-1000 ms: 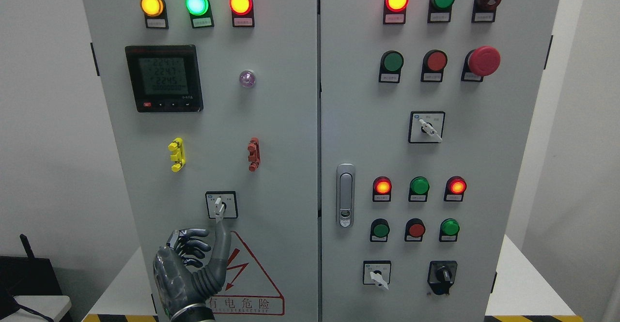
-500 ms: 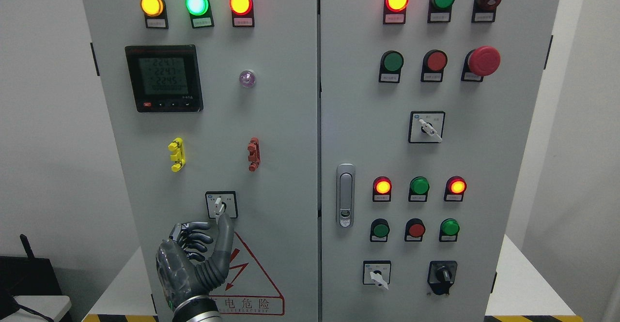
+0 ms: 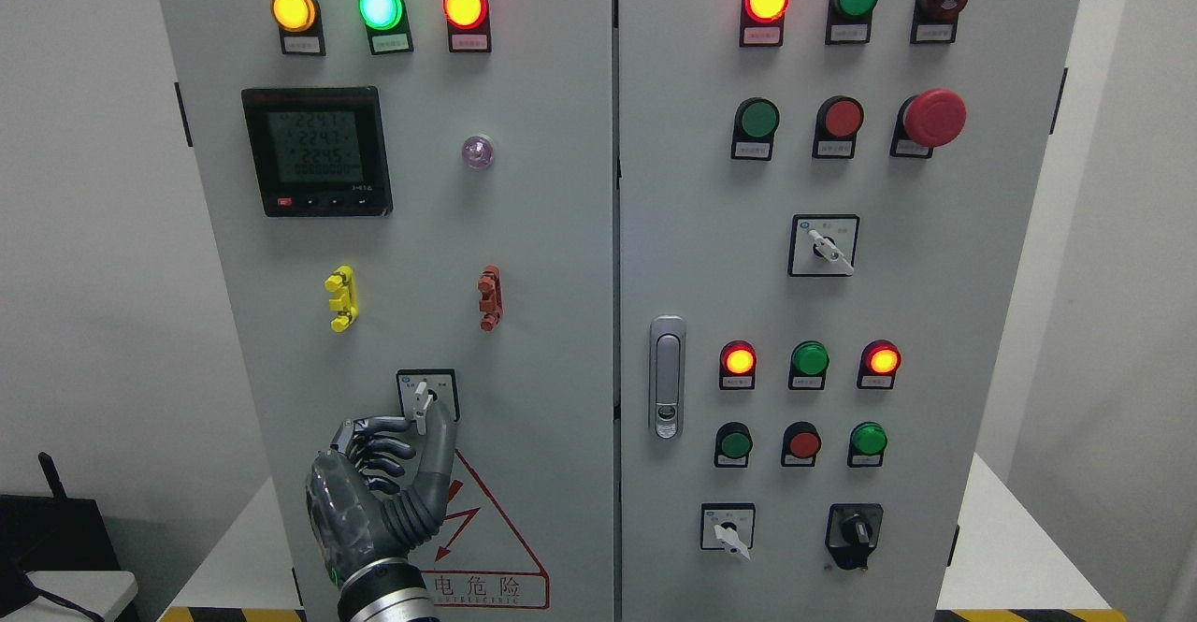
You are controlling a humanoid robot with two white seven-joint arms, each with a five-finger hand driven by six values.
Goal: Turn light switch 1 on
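White walls frame a grey two-door cabinet (image 3: 524, 257), and low on its left door sits the rotary switch (image 3: 426, 396), its pale lever pointing roughly straight down. We are at the approach-and-grasp step: our left hand (image 3: 379, 482) reaches up from the lower left, the fingers (image 3: 374, 435) curled just left of the lever tip, the thumb raised just below and right of it. Whether either touches the lever we cannot tell; nothing is gripped yet. Next we judge the hand must close on the lever from both sides and twist it to one side. Below the switch the red warning triangle (image 3: 491, 538) lies partly behind the wrist. Above are yellow (image 3: 341, 298) and red clips (image 3: 489, 297), well clear. Nothing blocks the lever. Our right hand is out of sight.
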